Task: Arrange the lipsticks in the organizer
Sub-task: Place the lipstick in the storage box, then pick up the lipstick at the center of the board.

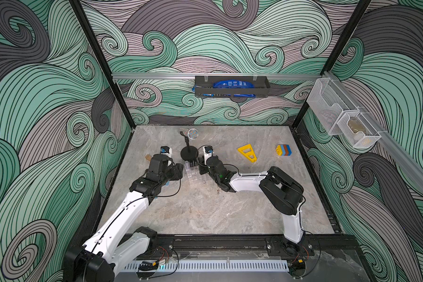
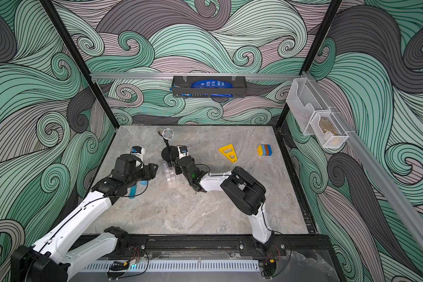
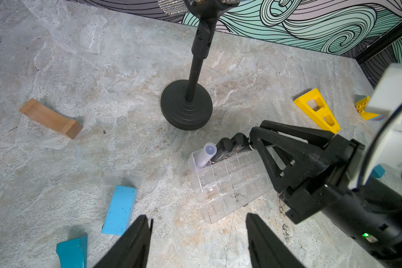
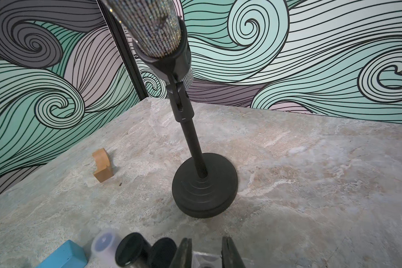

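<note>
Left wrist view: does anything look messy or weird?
A little: dark specks dirty the table right beside the organizer. The lipsticks in it stand neatly in one row.

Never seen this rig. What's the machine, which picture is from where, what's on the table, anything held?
Two robot arms, a left arm and a right arm, are mounted at the near edge of the table; each ends in two fingers. Both top views look down on the whole scene; the other two pictures come from a camera on each wrist. Mid-table sits a clear organizer, with a lavender lipstick and two black lipsticks standing in its row nearest the microphone stand. Also lying there: a wooden block, a blue block, a yellow wedge and stacked coloured bricks. The left fingers are open and hold nothing. The right fingers are shut, tips at that row beside the black tubes; whether they pinch another tube is hidden.
</note>
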Controlling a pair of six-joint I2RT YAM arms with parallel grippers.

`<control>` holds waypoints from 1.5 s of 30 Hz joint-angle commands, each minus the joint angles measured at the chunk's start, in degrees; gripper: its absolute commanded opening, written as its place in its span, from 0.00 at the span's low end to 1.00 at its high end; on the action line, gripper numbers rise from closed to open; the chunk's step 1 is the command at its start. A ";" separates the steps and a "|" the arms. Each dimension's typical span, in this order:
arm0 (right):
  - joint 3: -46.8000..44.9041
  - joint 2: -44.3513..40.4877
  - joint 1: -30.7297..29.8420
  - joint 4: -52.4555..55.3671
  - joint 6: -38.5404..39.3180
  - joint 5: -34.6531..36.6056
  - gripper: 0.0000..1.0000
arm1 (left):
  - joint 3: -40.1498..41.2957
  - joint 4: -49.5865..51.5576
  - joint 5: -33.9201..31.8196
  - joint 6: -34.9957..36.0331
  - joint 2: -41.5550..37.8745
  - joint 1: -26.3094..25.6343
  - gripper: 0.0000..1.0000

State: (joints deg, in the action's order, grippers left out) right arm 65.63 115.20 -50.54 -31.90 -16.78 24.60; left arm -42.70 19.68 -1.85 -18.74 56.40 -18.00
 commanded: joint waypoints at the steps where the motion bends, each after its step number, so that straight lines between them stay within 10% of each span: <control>1: 1.91 0.64 -1.56 2.81 1.64 3.67 0.12 | 0.07 -0.99 0.86 -0.68 -0.82 0.83 0.67; 6: 3.62 0.42 -2.01 6.32 -1.64 5.36 0.35 | 0.44 -1.14 0.88 -0.86 -1.16 0.79 0.67; 20: -0.49 -13.90 1.04 11.75 -11.01 1.13 0.44 | -0.50 -1.76 3.66 3.12 -1.43 -0.37 0.63; 31: -24.05 -39.83 14.82 23.35 -25.76 -14.17 0.45 | -7.36 -7.23 -2.15 13.69 10.04 -25.61 0.65; 45: -35.21 -53.17 36.27 28.49 -28.82 -30.87 0.49 | -23.44 -13.79 7.01 25.93 43.21 -37.89 0.67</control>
State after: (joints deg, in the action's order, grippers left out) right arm 31.33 63.02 -15.59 -4.40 -43.88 -0.91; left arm -62.67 7.07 2.63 3.77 97.23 -55.88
